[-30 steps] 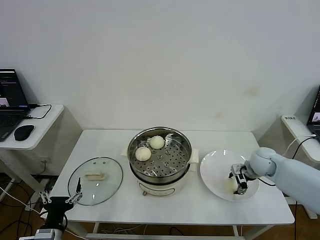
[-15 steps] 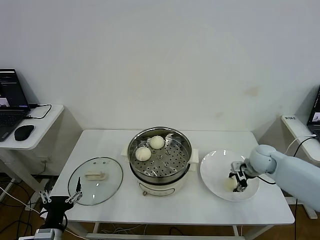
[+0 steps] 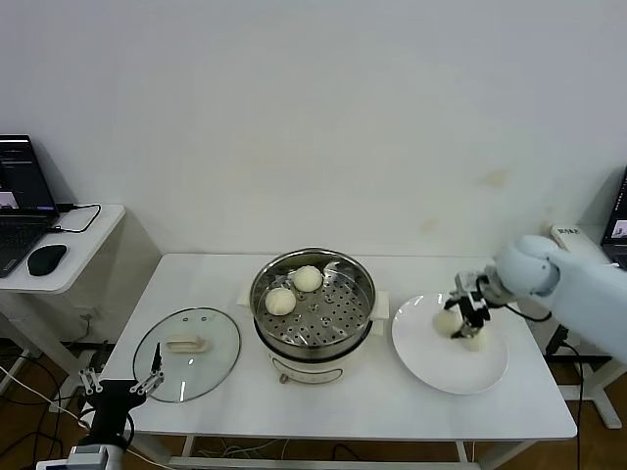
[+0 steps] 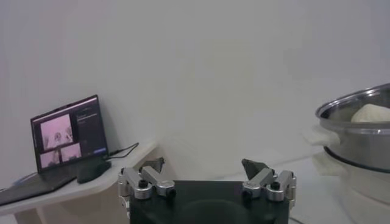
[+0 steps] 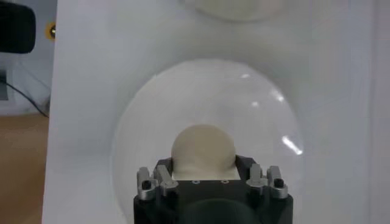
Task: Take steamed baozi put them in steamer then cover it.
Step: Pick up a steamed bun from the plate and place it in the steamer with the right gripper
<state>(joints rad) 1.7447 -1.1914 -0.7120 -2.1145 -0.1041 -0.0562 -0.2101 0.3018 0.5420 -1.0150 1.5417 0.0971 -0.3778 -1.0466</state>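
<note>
My right gripper (image 3: pixel 460 315) is shut on a steamed baozi (image 3: pixel 446 320) and holds it well above the white plate (image 3: pixel 431 367); in the right wrist view the bun (image 5: pixel 203 148) sits between the jaws over the plate (image 5: pixel 140 128). Another pale bun (image 3: pixel 478 341) seems to lie on the plate beside it. Two baozi (image 3: pixel 280 301) (image 3: pixel 308 279) lie on the perforated tray of the steamer (image 3: pixel 338 315). The glass cover (image 3: pixel 186 341) lies flat on the table to the steamer's left. My left gripper (image 3: pixel 118 388) is parked open above the table's front left corner; its wrist view shows it (image 4: pixel 204 167) and the steamer (image 4: pixel 356 131).
A side desk at the far left holds a laptop (image 3: pixel 20 201) and a mouse (image 3: pixel 46 258). Another white desk edge (image 3: pixel 578 245) stands at the far right. The white table (image 3: pixel 343 411) has bare surface along its front.
My right gripper has lifted the baozi off the plate and moved it up and toward the back. The left arm, the cover and the steamer have not moved.
</note>
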